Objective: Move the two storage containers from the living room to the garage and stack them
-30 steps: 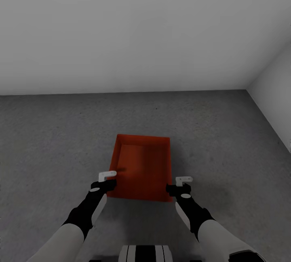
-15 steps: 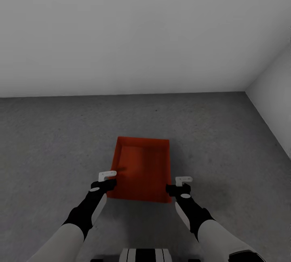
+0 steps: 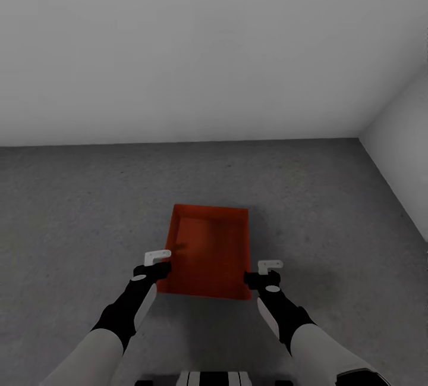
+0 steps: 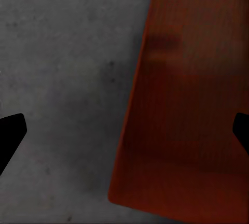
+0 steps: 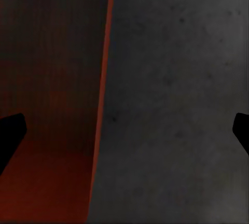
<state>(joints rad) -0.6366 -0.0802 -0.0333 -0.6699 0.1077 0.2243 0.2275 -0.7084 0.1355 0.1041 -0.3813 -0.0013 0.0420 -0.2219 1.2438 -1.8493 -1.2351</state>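
One orange-red storage container (image 3: 208,255) lies lidless on the dark grey garage floor (image 3: 333,195) right in front of me. My left gripper (image 3: 159,261) hangs open over the container's left wall, and in the left wrist view that container (image 4: 187,105) wall runs between the wide-spread fingers of the left gripper (image 4: 129,128). At the near right corner my right gripper (image 3: 268,271) is also open. In the right wrist view the container (image 5: 52,79) rim passes between the spread fingers of the right gripper (image 5: 129,125). Neither gripper holds anything.
A plain white wall (image 3: 208,47) stands behind the container, and a second white wall (image 3: 407,148) closes the room on the right. Bare mottled floor spreads to the left and right of the container.
The whole head picture has slid slightly downward, so the camera moved. The container lies where it was, and both grippers stay open beside it.
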